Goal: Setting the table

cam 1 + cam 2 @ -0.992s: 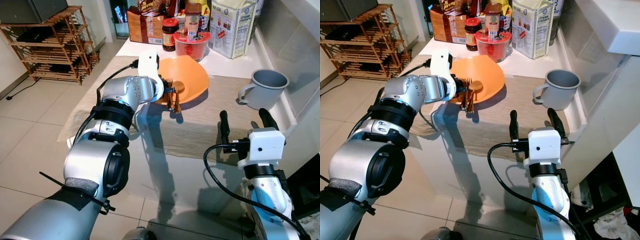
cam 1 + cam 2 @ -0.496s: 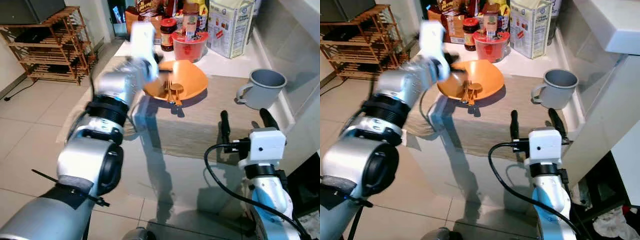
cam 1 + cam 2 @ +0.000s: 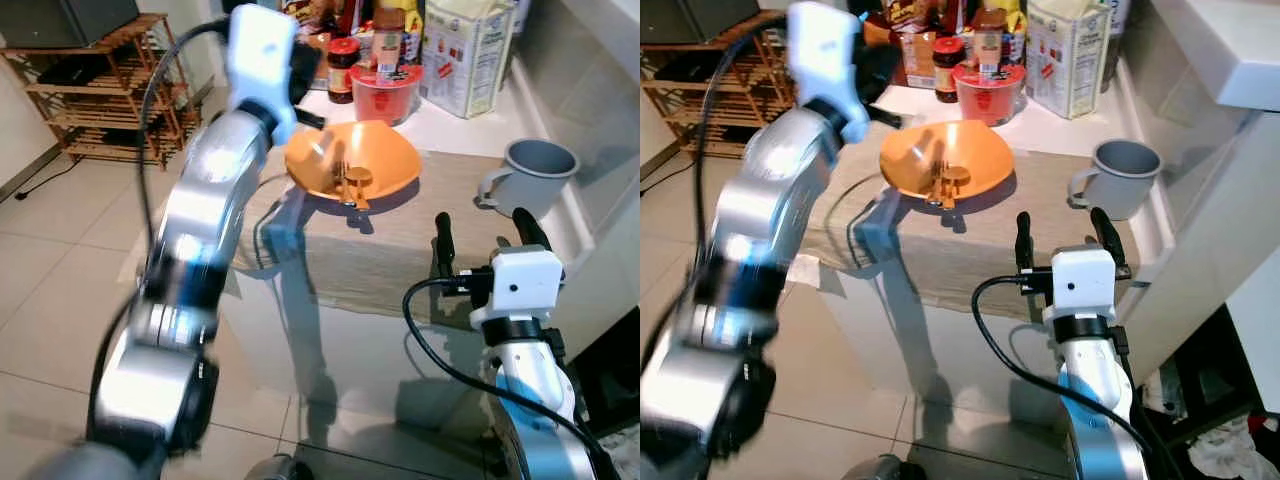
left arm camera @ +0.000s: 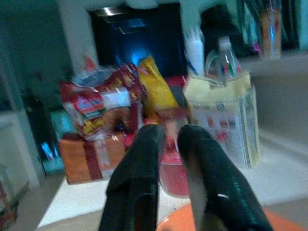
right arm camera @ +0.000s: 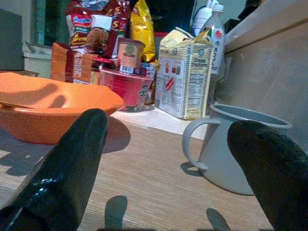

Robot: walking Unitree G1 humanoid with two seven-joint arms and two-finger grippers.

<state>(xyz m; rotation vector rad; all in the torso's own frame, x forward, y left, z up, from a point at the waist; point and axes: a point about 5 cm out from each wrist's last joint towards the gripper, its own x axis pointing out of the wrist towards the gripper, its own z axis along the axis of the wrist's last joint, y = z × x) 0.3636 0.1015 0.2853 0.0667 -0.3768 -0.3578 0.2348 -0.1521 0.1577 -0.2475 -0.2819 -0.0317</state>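
Observation:
An orange bowl [image 3: 385, 150] sits on a beige mat [image 3: 400, 250] on the table, with a brown fork and spoon [image 3: 348, 182] lying in it. My left gripper [image 3: 308, 62] is raised above and behind the bowl's left side, blurred; in the left wrist view [image 4: 172, 132] its fingers are shut with nothing between them. My right gripper [image 3: 480, 222] hovers open at the mat's front edge and holds nothing. It points toward a grey mug [image 3: 535, 175] on the mat's right side. The mug [image 5: 240, 144] and the bowl [image 5: 57, 110] also appear past the right fingers.
Groceries crowd the back of the table: a red noodle tub [image 3: 385, 88], a jar [image 3: 342, 65], a white carton [image 3: 465, 55] and snack boxes. A wall and ledge bound the table's right side. A wooden rack [image 3: 95, 95] stands on the tiled floor to the left.
My left gripper has let go of the fork and spoon, which now lie in the bowl. The left arm has swung up and back from the bowl. The right arm stays put.

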